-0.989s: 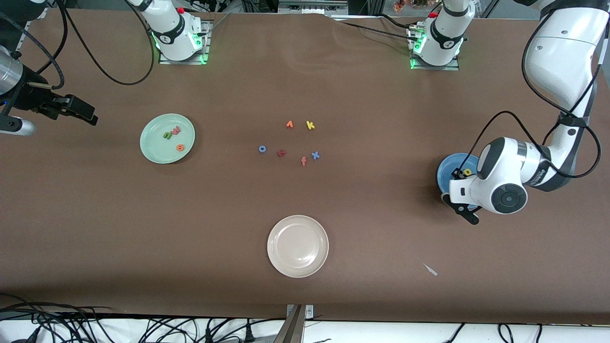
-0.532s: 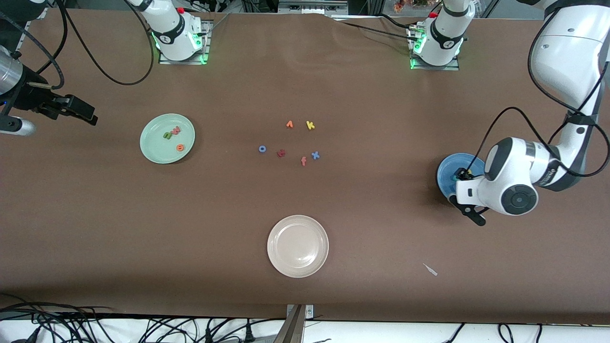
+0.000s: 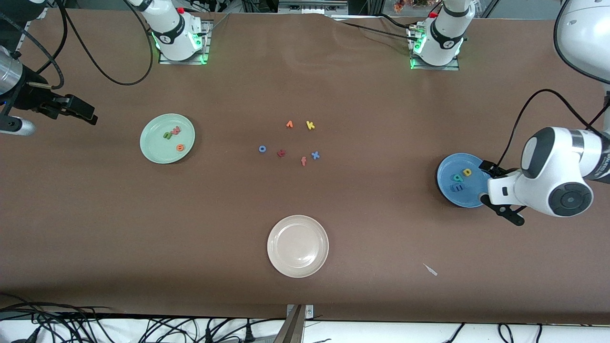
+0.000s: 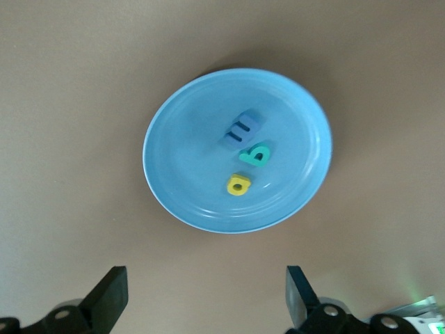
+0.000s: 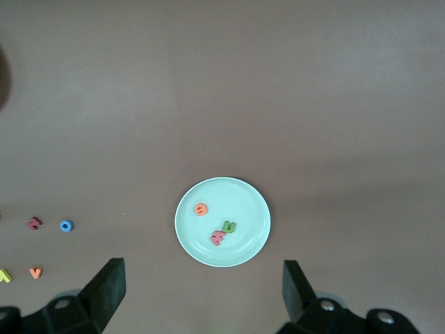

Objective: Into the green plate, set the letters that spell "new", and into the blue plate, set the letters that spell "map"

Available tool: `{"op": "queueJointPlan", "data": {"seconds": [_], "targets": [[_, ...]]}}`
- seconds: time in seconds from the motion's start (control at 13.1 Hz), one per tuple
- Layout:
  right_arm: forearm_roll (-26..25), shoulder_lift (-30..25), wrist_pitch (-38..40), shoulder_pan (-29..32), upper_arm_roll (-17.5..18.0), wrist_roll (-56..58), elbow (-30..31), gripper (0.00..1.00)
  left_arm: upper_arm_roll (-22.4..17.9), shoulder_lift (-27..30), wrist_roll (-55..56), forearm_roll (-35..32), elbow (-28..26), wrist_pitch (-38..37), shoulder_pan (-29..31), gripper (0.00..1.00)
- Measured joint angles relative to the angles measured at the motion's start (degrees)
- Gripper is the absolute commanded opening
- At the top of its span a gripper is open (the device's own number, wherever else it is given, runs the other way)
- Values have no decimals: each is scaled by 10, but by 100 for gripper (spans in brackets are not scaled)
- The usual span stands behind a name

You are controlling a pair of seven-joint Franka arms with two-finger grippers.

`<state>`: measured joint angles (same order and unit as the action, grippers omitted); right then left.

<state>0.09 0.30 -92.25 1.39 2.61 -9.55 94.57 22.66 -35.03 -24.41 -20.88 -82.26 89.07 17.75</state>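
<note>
The blue "m" [image 4: 243, 129], teal "p" [image 4: 254, 154] and yellow "a" [image 4: 238, 185] lie in the blue plate [image 3: 445, 189]; green "n" [image 3: 167, 135], pinkish-red "w" [image 3: 176, 129] and orange "e" [image 3: 179, 147] in the green plate [image 3: 152, 150]. Probably light, soft foam, best pinched across the edges. Left end effector [image 4: 203, 296] hangs by the blue plate's rim, fingers apart; the right end effector [image 5: 201, 292] waits spread above the tabletop [image 3: 143, 228].

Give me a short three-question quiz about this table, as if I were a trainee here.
1. True or false: the blue plate holds three letters.
2. Which letter lies in the green plate? A) orange "e" B) blue "x" C) yellow "k"
3. Fill in: the cream plate holds ___ letters.

Key: 1 true: "m", "a", "p". 2 A. 3 no.
</note>
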Motion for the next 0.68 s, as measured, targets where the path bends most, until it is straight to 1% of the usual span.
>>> {"op": "queueJointPlan", "data": {"seconds": [0.15,0.38,0.46,0.53,0.68], "targets": [[0,0,0,0,0,0,0,100,-2,24,54,20,0,-1,0,100],[0,0,0,0,-1,0,0,100,-5,81,125,61,-13,-4,-7,100],[0,0,0,0,-1,0,0,100,-18,104,137,84,-21,-4,-15,100],[0,0,0,0,-1,0,0,100,-41,130,153,114,-29,-5,-28,100],[0,0,0,0,-1,0,0,100,-99,185,197,166,-37,-5,-65,100]]}}
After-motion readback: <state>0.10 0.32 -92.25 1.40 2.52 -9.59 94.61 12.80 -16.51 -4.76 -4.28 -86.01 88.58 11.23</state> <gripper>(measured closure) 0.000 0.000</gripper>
